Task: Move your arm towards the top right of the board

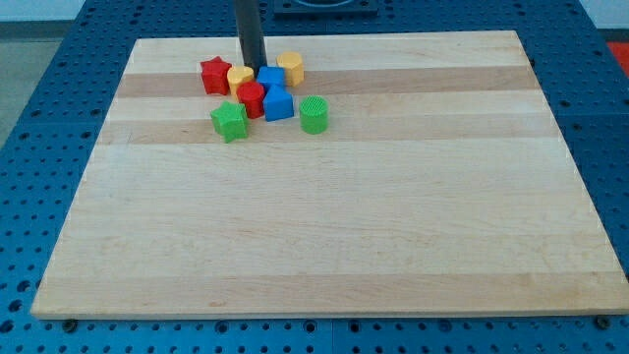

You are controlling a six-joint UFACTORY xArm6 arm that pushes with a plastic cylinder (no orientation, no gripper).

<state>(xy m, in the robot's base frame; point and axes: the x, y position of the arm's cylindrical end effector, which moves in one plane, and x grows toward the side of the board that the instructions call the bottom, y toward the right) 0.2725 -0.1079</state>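
My tip [255, 66] comes down at the view's top, left of centre, just behind a cluster of blocks. It stands between the yellow block [240, 77] and the blue block [270, 77], close to both. The red star [214, 75] lies at the cluster's left. A yellow hexagonal block [290, 68] is at its right. A red block [252, 98] and a blue cube [278, 103] sit in front. A green star [229, 120] and a green cylinder [314, 114] lie nearest the view's bottom. All rest on the wooden board [324, 216].
The board is surrounded by a blue perforated table [29, 147]. The board's top right corner [511, 37] lies far to the right of the cluster.
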